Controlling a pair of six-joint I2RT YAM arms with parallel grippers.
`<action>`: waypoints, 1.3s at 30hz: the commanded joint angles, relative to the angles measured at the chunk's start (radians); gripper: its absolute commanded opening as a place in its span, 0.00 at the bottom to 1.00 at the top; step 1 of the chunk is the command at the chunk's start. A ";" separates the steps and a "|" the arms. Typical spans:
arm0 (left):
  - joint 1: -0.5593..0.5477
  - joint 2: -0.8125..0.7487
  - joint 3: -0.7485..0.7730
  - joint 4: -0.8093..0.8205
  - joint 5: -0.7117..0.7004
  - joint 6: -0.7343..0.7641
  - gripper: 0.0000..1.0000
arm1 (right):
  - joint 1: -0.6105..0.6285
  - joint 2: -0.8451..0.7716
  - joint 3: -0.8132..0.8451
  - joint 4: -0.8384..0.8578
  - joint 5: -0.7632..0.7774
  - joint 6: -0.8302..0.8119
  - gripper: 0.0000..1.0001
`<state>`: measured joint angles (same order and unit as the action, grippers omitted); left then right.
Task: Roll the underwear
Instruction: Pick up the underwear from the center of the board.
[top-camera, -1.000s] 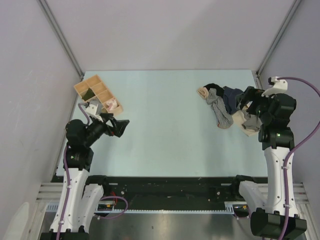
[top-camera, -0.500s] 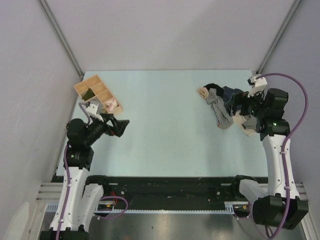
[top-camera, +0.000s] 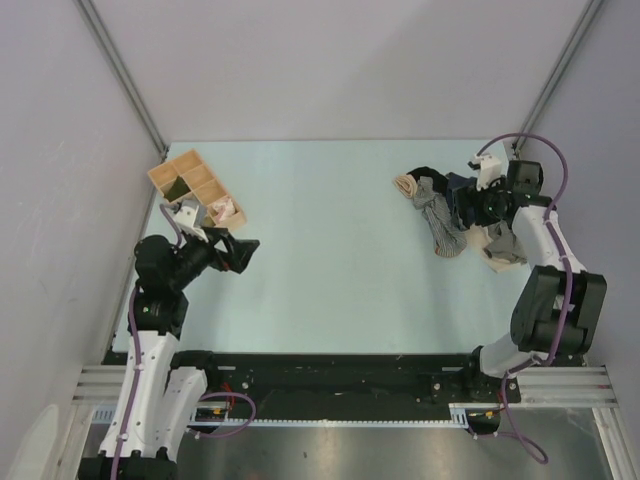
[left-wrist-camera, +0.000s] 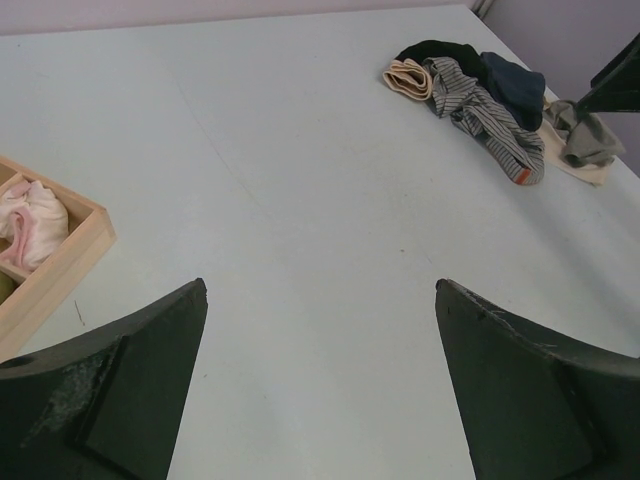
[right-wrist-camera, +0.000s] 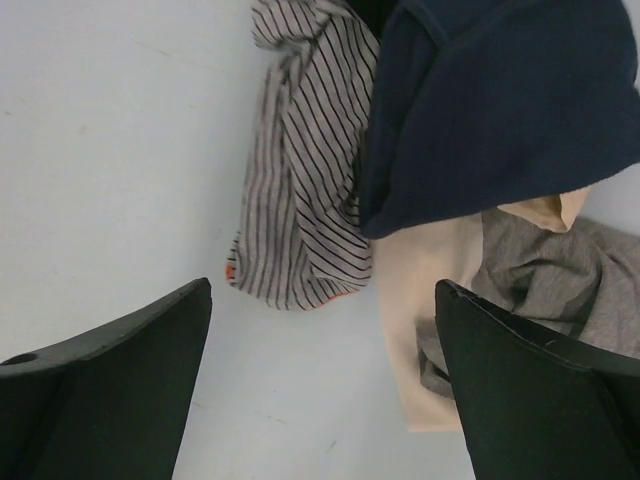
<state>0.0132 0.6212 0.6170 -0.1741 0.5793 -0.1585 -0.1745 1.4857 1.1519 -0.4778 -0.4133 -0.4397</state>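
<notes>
At the far right corner of the pale blue-green table (top-camera: 330, 260) lies a small heap of clothes, and the underwear (top-camera: 441, 224) – a thin grey knit garment with fine dark stripes and an orange trim at 1 end – forms its left side, stretched out crumpled on the tabletop with its near end free of the heap. A plain navy blue garment (right-wrist-camera: 500, 100) lies against its right edge and partly over it; below that a flat beige cloth (right-wrist-camera: 425, 310) and a crumpled beige-grey garment (right-wrist-camera: 560, 285) touch each other. At the far end of the heap sit a rolled peach-coloured piece (left-wrist-camera: 405, 78) and a black garment (left-wrist-camera: 440, 48). The right gripper (right-wrist-camera: 320, 300) hangs over the heap, its 2 black fingers spread wide with nothing between them – the striped cloth and the navy cloth both show in the gap from above. Whether the fingers touch any fabric cannot be told. The left gripper (left-wrist-camera: 320, 290) is well apart from the clothes, on the left side of the table, its fingers also wide apart and holding nothing. Just beyond it stands a light wooden divided tray (top-camera: 192, 168), set at an angle, with a pink cloth (left-wrist-camera: 30, 225) bunched in the compartment nearest the arm.
</notes>
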 joint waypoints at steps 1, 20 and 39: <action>-0.004 0.017 0.020 -0.008 0.037 -0.013 1.00 | -0.005 0.096 0.112 -0.027 0.054 -0.042 0.92; -0.004 0.069 0.036 -0.036 0.050 -0.009 1.00 | 0.101 0.372 0.143 -0.047 0.201 -0.056 0.35; -0.004 0.080 0.038 -0.033 0.042 -0.004 1.00 | 0.306 -0.266 0.374 -0.263 -0.287 -0.142 0.00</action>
<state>0.0132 0.7017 0.6174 -0.1974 0.5819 -0.1585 0.0128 1.2869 1.5116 -0.6571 -0.5022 -0.5323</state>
